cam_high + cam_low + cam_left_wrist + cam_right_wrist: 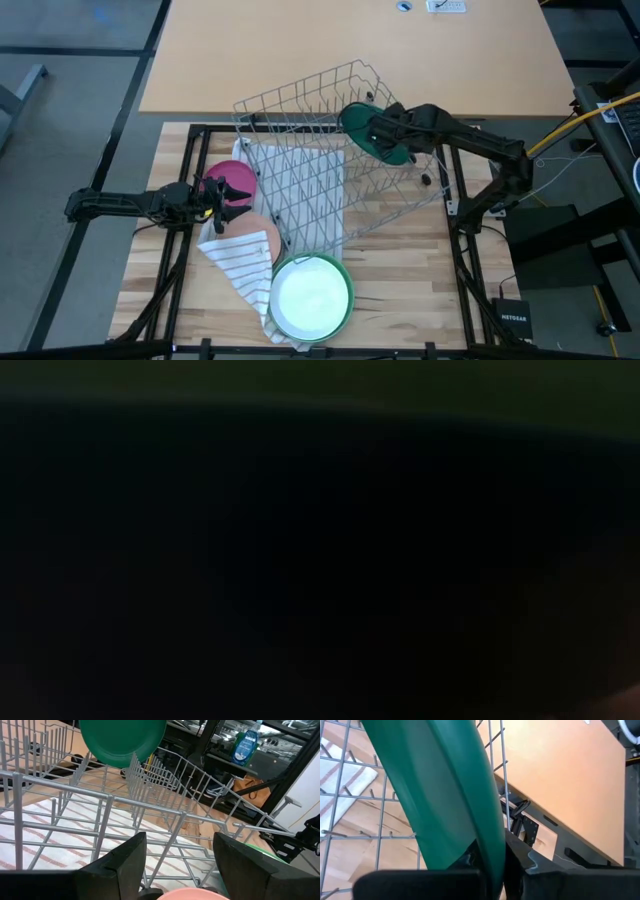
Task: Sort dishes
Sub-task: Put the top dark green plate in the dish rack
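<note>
While clamped on the rim of the dark green plate [362, 124], right gripper [385, 132] over the wire rack's [330, 150] far right corner, plate on edge among the upper wires. Seen close in the right wrist view: plate [447, 790] pinched between the two dark fingers, rack wires crossing just beside its rim, bare wood below. Rack skewed on the counter [400, 270], its far edge over the counter's far edge, its near part on the white striped cloth [245, 265].

Left gripper [232, 199] near the counter's left edge, fingers part open, holding nothing, tips over the peach-pink plate [250, 238] and touching or nearly touching the rack's left wall. Magenta plate [233, 177] just beyond, partly hidden by that gripper. Light green bowl with white inside [311, 296] at the counter's near edge, resting on the cloth's end, apart from the rack.

Open wood along the near right part of the counter, right of the bowl. Low view dark, nothing readable.
</note>
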`<state>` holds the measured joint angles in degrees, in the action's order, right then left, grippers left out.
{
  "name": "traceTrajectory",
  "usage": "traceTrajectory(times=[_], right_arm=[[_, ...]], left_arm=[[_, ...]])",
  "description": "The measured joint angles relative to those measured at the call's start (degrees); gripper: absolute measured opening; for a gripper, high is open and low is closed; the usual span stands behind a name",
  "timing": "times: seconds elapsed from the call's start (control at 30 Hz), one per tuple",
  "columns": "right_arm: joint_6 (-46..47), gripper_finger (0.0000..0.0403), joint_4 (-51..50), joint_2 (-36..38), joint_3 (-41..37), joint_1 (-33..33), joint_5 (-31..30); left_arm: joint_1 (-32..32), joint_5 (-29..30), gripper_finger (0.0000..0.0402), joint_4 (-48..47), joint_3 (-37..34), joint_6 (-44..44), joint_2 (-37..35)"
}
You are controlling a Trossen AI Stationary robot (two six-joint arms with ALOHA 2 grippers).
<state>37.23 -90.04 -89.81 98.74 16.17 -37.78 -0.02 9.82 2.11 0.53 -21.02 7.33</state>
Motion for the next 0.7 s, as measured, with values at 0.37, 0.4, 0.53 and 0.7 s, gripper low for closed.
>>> traceTrajectory(times=[0.37,0.4,0.53,0.7], right_arm=[[0.7,0.0024,-0.3,7.2,0.0,0.0,1.9],[1.6,0.0024,-0.3,8.0,0.0,0.0,2.2],[4.6,0.0024,1.5,11.2,-1.9,-0.1,8.6],[8.5,0.0022,1.2,16.7,-9.8,-0.1,9.9]], left_arm=[[0.0,0.0,0.0219,0.0,0.0,0.0,0.0],[0.0,0.0,0.0219,0.0,0.0,0.0,0.0],[0.0,0.0,0.0219,0.0,0.0,0.0,0.0],[0.0,0.0,0.0219,0.0,0.0,0.0,0.0]])
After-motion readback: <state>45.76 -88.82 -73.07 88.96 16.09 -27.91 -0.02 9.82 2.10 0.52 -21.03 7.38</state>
